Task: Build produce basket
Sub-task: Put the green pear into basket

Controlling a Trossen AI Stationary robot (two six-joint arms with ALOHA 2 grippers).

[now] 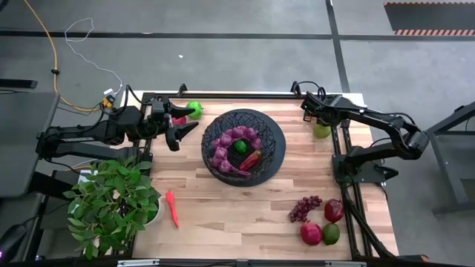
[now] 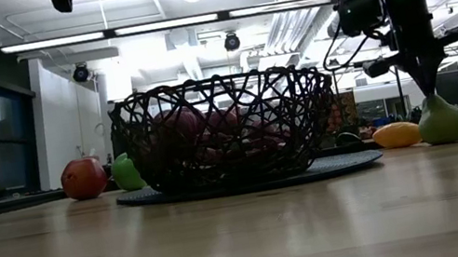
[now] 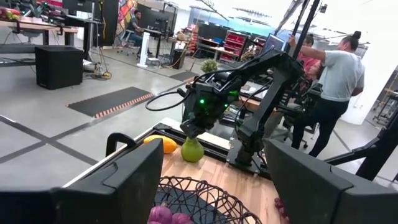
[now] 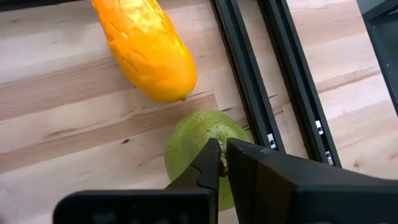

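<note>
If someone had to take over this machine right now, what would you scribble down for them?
Right claw: shut on the stem of the green pear at the table's far right edge, beside the yellow mango.
Left claw: open, empty, hovering left of the basket.
Done: purple onions, a green fruit and a red pepper lie in the basket.
Left: pear, mango, loose pepper by the plant, the grapes and three fruits at the near right corner.

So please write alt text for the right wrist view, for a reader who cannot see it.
The right gripper is shut on the stem of a green pear standing on the wooden table. A yellow-orange mango lies just beyond it, beside black frame rails.
</note>
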